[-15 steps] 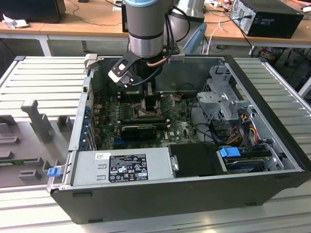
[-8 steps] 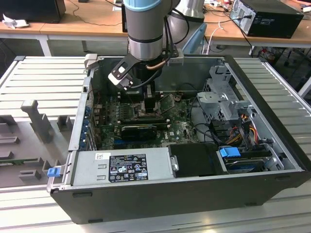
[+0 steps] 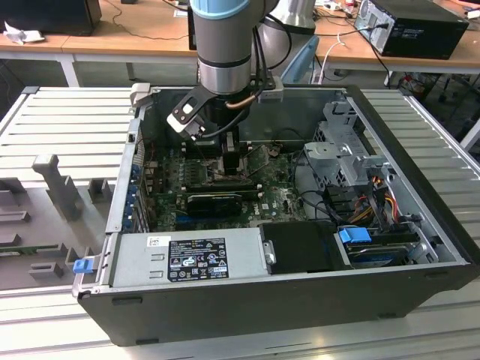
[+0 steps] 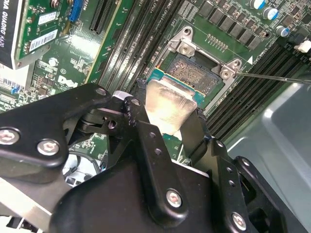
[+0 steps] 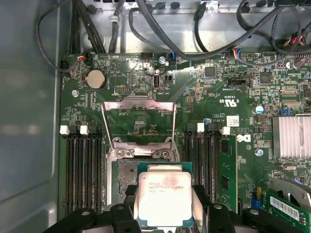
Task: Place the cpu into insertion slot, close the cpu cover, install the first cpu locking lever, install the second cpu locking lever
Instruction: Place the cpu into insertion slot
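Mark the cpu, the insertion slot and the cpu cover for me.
cpu [image 5: 164, 194]: first wrist view, middle of its pale metal face.
insertion slot [image 5: 126, 182]: first wrist view, bare contact field beside the cpu.
cpu cover [image 5: 138, 101]: first wrist view, the open frame's bar farthest from the slot.

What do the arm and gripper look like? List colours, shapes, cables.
The round grey metal arm carries a light-blue band. A white-and-black box and a looping black cable sit at its wrist. The matte black gripper has jointed bar-shaped fingers fastened with silver screws.
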You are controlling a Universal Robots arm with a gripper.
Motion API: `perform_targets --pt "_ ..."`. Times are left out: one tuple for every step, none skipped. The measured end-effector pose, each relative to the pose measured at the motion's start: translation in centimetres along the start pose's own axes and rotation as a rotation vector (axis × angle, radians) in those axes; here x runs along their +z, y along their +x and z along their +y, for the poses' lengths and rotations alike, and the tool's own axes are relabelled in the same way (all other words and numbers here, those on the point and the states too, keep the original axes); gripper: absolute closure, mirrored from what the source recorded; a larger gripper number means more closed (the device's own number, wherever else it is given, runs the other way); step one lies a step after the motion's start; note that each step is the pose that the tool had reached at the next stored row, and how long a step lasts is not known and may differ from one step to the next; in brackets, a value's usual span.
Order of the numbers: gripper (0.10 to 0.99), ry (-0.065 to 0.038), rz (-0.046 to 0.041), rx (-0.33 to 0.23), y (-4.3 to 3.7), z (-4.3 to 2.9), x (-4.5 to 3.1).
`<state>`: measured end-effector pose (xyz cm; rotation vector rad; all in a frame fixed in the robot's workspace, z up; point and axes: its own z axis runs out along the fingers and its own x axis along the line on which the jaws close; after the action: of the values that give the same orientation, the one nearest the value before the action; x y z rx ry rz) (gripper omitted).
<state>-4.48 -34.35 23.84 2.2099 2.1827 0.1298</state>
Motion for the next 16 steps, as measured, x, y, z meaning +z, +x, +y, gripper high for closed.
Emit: perform_targets --pt "0.557 0.000 0.0004 0.000 0.00 -0.01 0.06" --pt "0.557 0.000 0.0002 0.000 0.00 -0.02 0.14" --pt "0.557 0.000 0.0000 0.000 0.01 -0.10 0.33" --pt "0.557 0.001 0.0000 0.000 0.06 -0.17 0.64" --pt "0.557 0.002 -0.0001 0.000 0.33 -0.24 0.91" --pt "0.557 0.002 -0.0001 0.000 0.76 -0.32 1.11" --pt "0.557 0.002 0.0001 0.000 1.02 -0.51 1.35" --pt "0.557 0.002 0.0001 0.000 1.20 -0.66 1.61" --pt "0.557 0.002 0.0000 0.001 1.25 -0.71 1.79" --pt "0.557 0.003 -0.0003 0.004 1.30 -0.73 1.95" --pt "0.557 0.003 -0.0009 0.011 1.37 -0.76 2.13" --pt "0.557 0.004 -0.0011 0.013 1.42 -0.78 2.43" --pt "0.557 0.004 -0.0010 0.013 1.46 -0.82 2.81" --pt "0.557 0.004 -0.0010 0.012 1.52 -0.83 2.97" --pt "0.557 0.004 -0.0005 0.006 1.59 -0.84 3.08" --pt "0.557 0.004 -0.0002 0.003 1.61 -0.84 3.16"
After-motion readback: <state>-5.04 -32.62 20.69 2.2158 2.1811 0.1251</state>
